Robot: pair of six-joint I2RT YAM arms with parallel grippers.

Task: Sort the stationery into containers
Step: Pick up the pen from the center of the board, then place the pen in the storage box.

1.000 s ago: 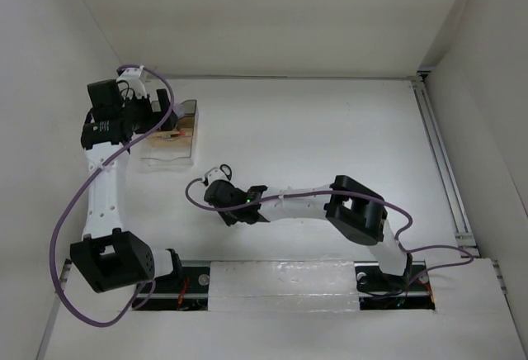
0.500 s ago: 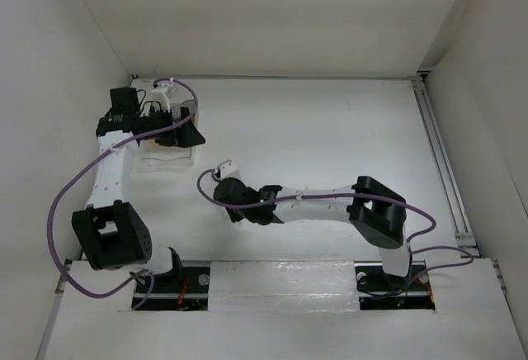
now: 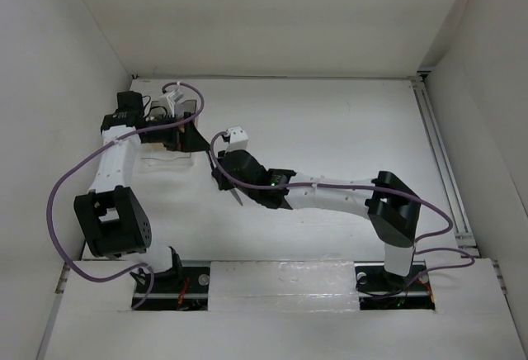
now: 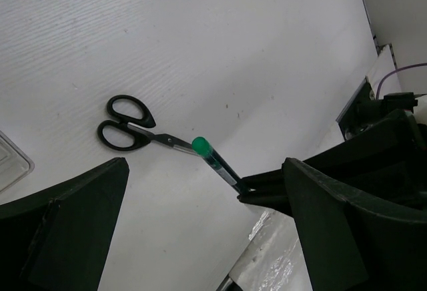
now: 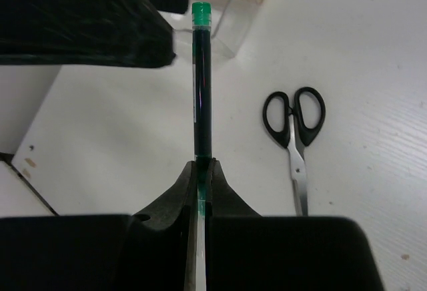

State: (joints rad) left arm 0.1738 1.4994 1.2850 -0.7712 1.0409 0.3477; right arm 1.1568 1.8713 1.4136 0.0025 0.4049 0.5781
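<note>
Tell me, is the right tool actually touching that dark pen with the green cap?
Touching. The right wrist view shows the right tool with its jaws pinched on the dark pen, no gap on either side.

Scissors [image 5: 294, 154] lie on table [image 5: 373, 71] beside pen [image 5: 201, 84], near box [image 5: 233, 17].

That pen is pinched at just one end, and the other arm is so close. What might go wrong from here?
1. The right tool grips the pen only at its tail, so a knock against the box wall could twist it loose.
2. The open left tool sits right by the box and the pen's tip, so the arms may collide.
3. A dropped pen might land on the scissors nearby and be harder to pick up.
</note>
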